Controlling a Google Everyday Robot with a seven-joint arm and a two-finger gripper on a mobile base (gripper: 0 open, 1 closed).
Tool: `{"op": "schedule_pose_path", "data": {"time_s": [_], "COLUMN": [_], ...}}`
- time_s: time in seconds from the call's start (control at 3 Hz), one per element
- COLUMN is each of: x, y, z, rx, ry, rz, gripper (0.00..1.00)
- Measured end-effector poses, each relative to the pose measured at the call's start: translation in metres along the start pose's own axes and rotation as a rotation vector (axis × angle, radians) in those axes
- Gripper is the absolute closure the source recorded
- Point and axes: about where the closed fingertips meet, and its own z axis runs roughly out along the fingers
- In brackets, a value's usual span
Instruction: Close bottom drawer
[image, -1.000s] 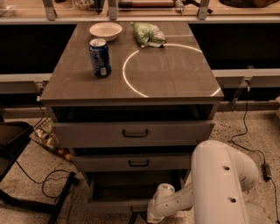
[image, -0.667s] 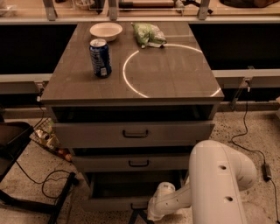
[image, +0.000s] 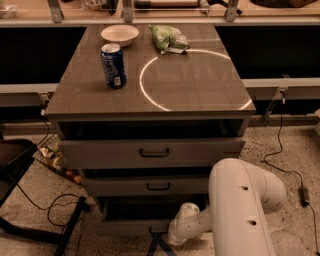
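The bottom drawer (image: 122, 227) is the lowest of the three in the grey cabinet (image: 150, 100). It stands pulled out, with its dark tray showing behind the grey front. Its small dark handle (image: 159, 230) sits at the middle of the front. My white arm (image: 240, 210) reaches down from the lower right, with its wrist (image: 184, 227) just right of that handle. My gripper (image: 160, 246) is white and sits low at the picture's bottom edge, right below the handle and in front of the drawer front. It is not cut off by the edge.
The top drawer (image: 152, 152) and middle drawer (image: 157, 186) also stand out a little. A blue can (image: 113, 65), white bowl (image: 120, 34) and green bag (image: 169, 37) rest on the cabinet top. A dark frame and cables (image: 55, 220) lie on the floor at left; a cable (image: 292, 175) lies at right.
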Motion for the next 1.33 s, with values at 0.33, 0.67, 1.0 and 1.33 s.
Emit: {"op": "schedule_pose_path", "data": {"time_s": [0.33,0.67,1.0,1.33], "x": [0.002,-0.002,0.001,-0.002], "y": [0.0,-0.047,-0.047,-0.104], "z": [0.0,0.005,0.004,-0.006], "rx": [0.0,0.047,0.048,0.122], "ry": [0.0,0.006,0.006,0.039], "rz": [0.0,-0.014,-0.014,-0.035], "gripper": [1.0,1.0,1.0,1.0]}}
